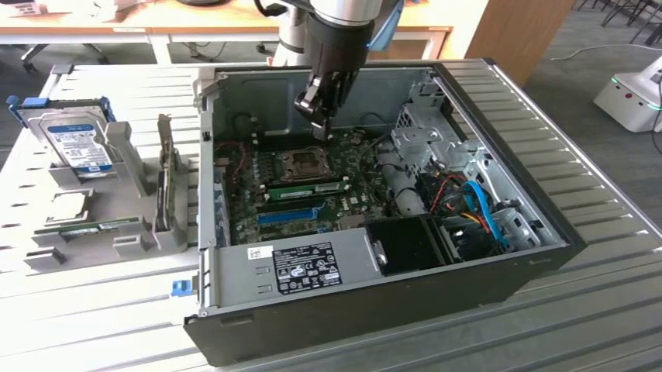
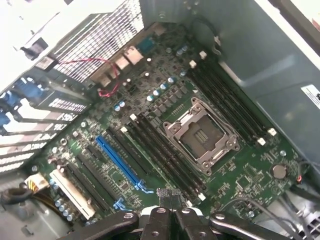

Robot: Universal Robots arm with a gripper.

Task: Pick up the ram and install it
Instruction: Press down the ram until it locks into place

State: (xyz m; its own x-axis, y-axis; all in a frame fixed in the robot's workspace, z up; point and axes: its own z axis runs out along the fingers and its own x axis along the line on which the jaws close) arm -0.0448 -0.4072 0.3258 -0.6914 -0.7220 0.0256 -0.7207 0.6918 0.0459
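A long thin green ram stick (image 1: 89, 228) lies in the grey rack on the table, at the exterior view's left of the computer case. A second green stick (image 1: 306, 188) stands in a slot just in front of the CPU socket (image 1: 306, 163) on the motherboard. My gripper (image 1: 313, 116) hangs inside the open case, above the board and behind the socket, far from the rack. It is shut, and I see nothing between its fingers. In the wrist view the gripper (image 2: 168, 196) hovers over the dark memory slots (image 2: 160, 152) beside the CPU socket (image 2: 200, 135).
The open black case (image 1: 538, 263) stands mid-table with drive cages, blue cables (image 1: 484, 209) and a power supply (image 1: 300, 267) inside. A silver hard drive (image 1: 77, 143) and a dark expansion card (image 1: 166, 182) stand in the rack. A blue slot (image 2: 120, 162) runs beside the memory slots.
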